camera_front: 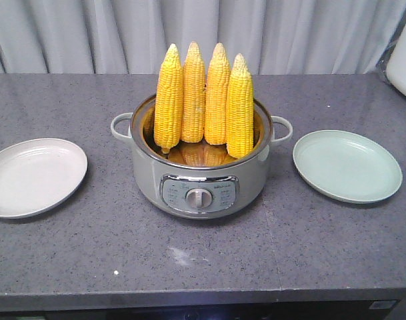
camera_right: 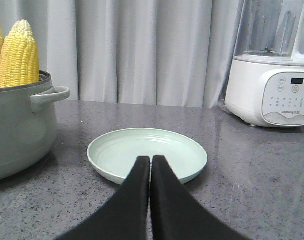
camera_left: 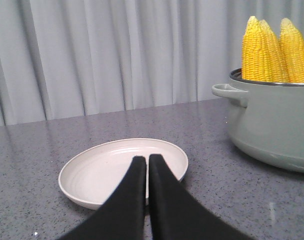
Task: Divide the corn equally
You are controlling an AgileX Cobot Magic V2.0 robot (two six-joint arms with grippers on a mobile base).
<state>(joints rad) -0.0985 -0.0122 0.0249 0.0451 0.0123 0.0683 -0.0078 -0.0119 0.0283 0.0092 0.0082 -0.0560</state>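
Observation:
Several cobs of yellow corn point(camera_front: 204, 103) stand upright, tips up, in a grey-green pot point(camera_front: 199, 183) at the middle of the counter; the corn point(camera_left: 271, 50) also shows in the left wrist view and the corn point(camera_right: 17, 56) in the right wrist view. A white plate point(camera_front: 33, 177) lies left of the pot, a pale green plate point(camera_front: 346, 165) right of it. My left gripper point(camera_left: 146, 159) is shut and holds nothing, in front of the white plate point(camera_left: 92, 172). My right gripper point(camera_right: 150, 158) is shut, with nothing in it, in front of the green plate point(camera_right: 147, 147). Neither gripper shows in the front view.
A white blender point(camera_right: 271, 65) stands at the back right of the grey counter point(camera_front: 203, 260), partly seen in the front view as the blender point(camera_front: 404, 63). A grey curtain point(camera_front: 203, 33) hangs behind. The pot has a side handle point(camera_left: 230, 92) and a front control knob point(camera_front: 199, 198).

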